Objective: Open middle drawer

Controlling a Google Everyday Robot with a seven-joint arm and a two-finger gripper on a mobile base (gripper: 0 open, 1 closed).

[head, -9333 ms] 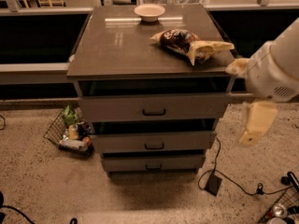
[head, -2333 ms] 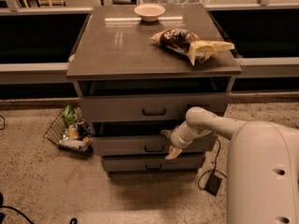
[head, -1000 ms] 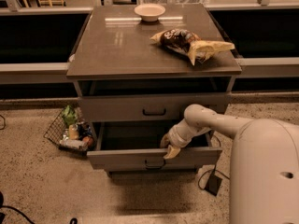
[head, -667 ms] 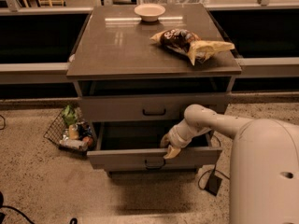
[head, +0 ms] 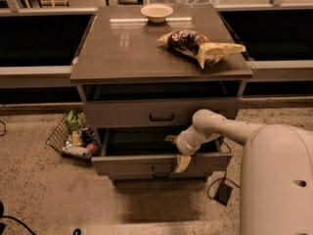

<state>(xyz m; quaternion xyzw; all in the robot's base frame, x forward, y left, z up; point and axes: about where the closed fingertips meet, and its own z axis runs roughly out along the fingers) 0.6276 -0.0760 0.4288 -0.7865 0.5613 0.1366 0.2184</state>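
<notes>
Centrally, low in the frame, the middle drawer (head: 132,164) of a grey-brown cabinet (head: 122,48) stood open, its flat front jutting forward of the drawer above and its dark, shadowed inside showing behind it; a small dark bar handle (head: 161,169) sat at the middle of that front. The gripper (head: 177,152) rested at the top edge of the drawer front, just right of the handle; it was open, not clamping the panel. Its pale arm (head: 230,129) reached in from the right, rising from the robot's rounded white body (head: 276,180) in the lower right corner. The top drawer (head: 122,115) above was closed. On the cabinet's top, a small pale bowl (head: 156,12) sat near the back edge; a crumpled snack bag (head: 200,45) lay toward the right side, well apart from the bowl. On the speckled floor at the left, just beside the cabinet, a tilted wire basket (head: 73,138) held packaged items.
</notes>
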